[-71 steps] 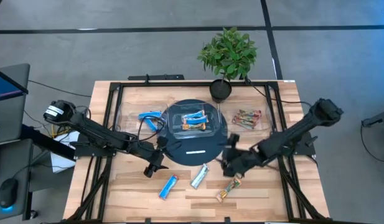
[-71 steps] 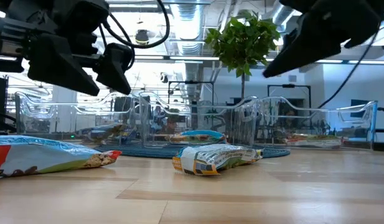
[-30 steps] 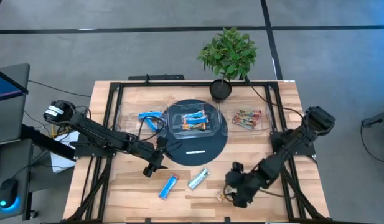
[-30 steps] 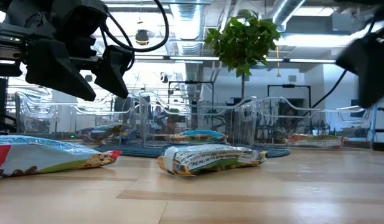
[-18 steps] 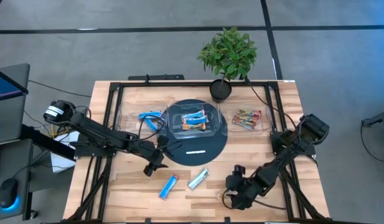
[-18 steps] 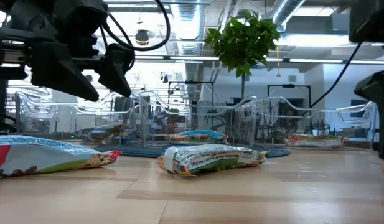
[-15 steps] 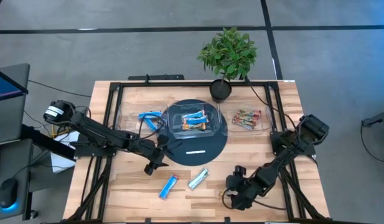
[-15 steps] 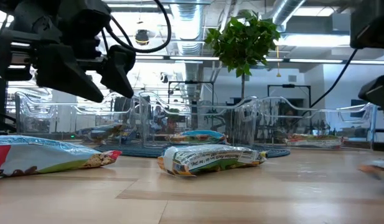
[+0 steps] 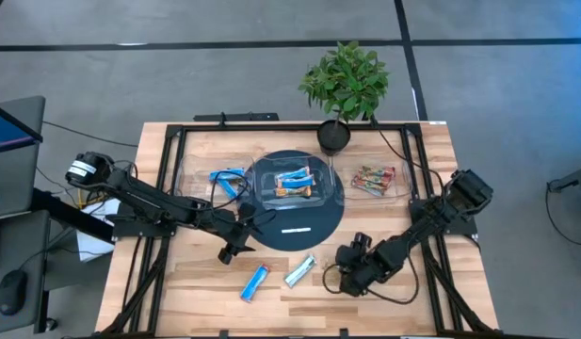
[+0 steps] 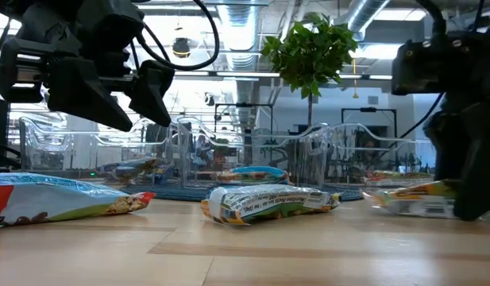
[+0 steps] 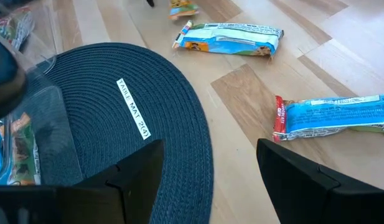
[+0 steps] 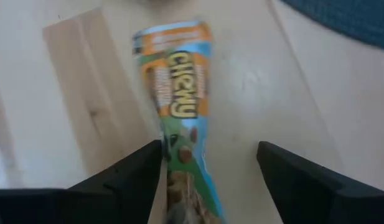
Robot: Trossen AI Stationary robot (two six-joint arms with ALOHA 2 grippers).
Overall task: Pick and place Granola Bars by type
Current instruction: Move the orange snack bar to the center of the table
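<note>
A tan/gold granola bar printed "CHEWY" lies on the wood, and its near end runs in between the fingers of my right gripper. That gripper is open and low at the table's near right. In the low view the bar sticks out beside the gripper. A pale silver-green bar and a blue bar lie flat on the wood near the front. My left gripper is open and empty above the left front edge of the mat. My right gripper stands with one open finger on either side of the tan bar's near end, and the fingers lie along the bar. The bar runs close by one finger. I cannot tell whether it touches the finger.
A round dark blue mat bears a white label strip and a clear tray with blue bars. A clear tray with blue bars stands to its left, and another with tan bars to its right. A potted plant stands at the far edge.
My right gripper has come down near the front edge, then gone toward the far edge and a little to the left, staying low. The tan bar has gone with it toward the table's left and now shows beside the gripper in the low view.
</note>
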